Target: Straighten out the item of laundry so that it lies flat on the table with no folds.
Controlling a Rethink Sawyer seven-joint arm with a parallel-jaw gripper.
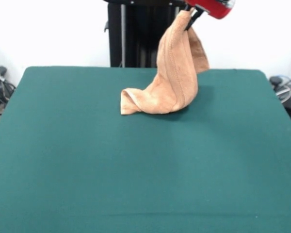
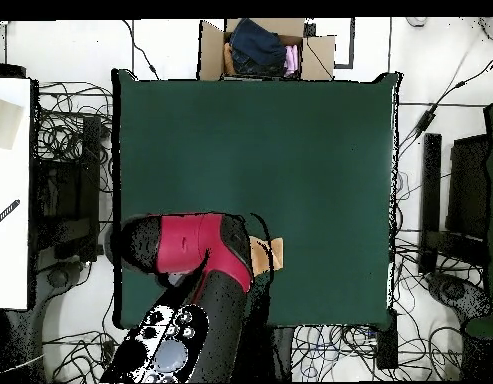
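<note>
Bare green bench (image 1: 87, 184) fills the lower frame; above centre I see my jaws clamped on the limp, light terry towel's (image 1: 177, 73) top corner.

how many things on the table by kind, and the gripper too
towel: 1, hanging from the gripper, its lower end on the table
gripper: 1
total: 2

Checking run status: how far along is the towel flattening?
Done: the gripper has the towel pinched at one end and lifted. In hand: it hangs in a twisted column, its lower end curled on the table. Left: laying it down and spreading out every fold; nothing lies flat yet.
</note>
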